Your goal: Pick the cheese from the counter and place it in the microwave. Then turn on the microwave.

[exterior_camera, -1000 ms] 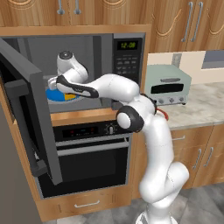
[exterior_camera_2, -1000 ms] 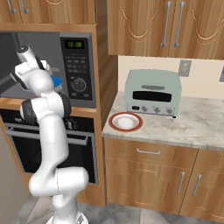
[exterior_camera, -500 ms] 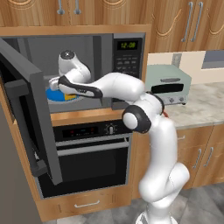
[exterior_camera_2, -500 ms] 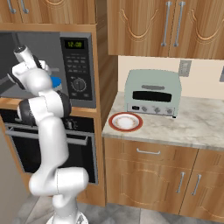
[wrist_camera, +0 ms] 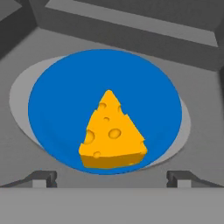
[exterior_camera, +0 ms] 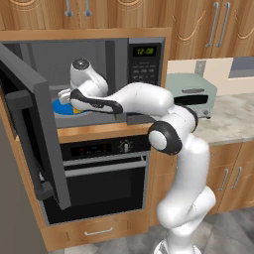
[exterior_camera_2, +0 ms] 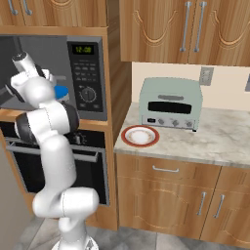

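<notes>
The arm reaches deep into the open microwave [exterior_camera: 144, 64], and the pincer [wrist_camera: 111, 178] hangs over the blue plate [wrist_camera: 52, 96] inside, fingers [wrist_camera: 41, 178] spread as wide as they go. Nothing sits between them; both tips flank the near rim of that plate, clear of the wedge, touching nothing that I can see.

There's the cheese [wrist_camera: 111, 138], lying flat on the blue plate, a little toward the near edge of it in the hand view. Its long axis runs from the broad rind end, closest to the fingertips, up to the sharp tip, which points away from the hand toward the back wall of the oven cavity. Holes dot the top face. From the left base view just a sliver of yellow [exterior_camera: 75, 110] peeks out beside the hand, on the plate's blue rim [exterior_camera: 60, 107].

The plate rests on a pale grey turntable disc [wrist_camera: 17, 94] on the cavity floor. The microwave door [exterior_camera: 34, 134] swings wide open to the left of the cavity, its bar handle facing outward. The green clock glows on the control panel [exterior_camera_2: 87, 73] right of the cavity, knob below the buttons.

Further right of the microwave, on the counter [exterior_camera_2: 215, 141], stands the pale-green toaster oven [exterior_camera_2: 170, 102], with a red-rimmed plate [exterior_camera_2: 140, 135] just in front of it. Below the microwave sits the black oven [exterior_camera: 106, 173].
</notes>
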### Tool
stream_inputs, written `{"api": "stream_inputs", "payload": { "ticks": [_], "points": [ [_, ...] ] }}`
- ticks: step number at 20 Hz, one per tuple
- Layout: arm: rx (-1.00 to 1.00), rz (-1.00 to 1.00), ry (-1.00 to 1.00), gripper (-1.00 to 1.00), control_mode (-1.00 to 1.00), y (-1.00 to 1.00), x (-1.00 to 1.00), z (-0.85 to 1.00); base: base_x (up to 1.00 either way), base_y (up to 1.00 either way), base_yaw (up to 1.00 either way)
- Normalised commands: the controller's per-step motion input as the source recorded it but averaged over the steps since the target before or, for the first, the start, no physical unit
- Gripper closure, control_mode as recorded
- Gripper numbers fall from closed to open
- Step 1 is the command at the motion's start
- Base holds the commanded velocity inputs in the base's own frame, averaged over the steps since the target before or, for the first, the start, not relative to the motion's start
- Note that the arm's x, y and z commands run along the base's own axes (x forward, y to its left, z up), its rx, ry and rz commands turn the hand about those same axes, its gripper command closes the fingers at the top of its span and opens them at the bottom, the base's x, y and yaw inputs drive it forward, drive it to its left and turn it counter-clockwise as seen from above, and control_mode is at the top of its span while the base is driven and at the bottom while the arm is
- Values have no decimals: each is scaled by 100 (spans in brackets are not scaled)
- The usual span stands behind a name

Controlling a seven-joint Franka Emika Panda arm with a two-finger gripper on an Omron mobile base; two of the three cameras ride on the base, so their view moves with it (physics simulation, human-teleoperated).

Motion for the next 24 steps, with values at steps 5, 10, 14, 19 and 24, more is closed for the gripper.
{"api": "stream_inputs", "payload": {
  "ticks": [5, 10, 14, 19, 24],
  "points": [
    [4, -2, 0, -100, -100, -21, -37, 10, 0, 0, 0],
    [4, -1, 0, -100, -100, -20, -42, 2, 0, 0, 0],
    [5, 0, -2, -100, -100, -24, -46, 0, 0, 0, 0],
    [5, 0, -3, -100, -100, -23, -50, 0, 0, 0, 0],
    [2, 0, -4, -100, -100, -19, -44, 5, 0, 0, 0]
  ]
}}
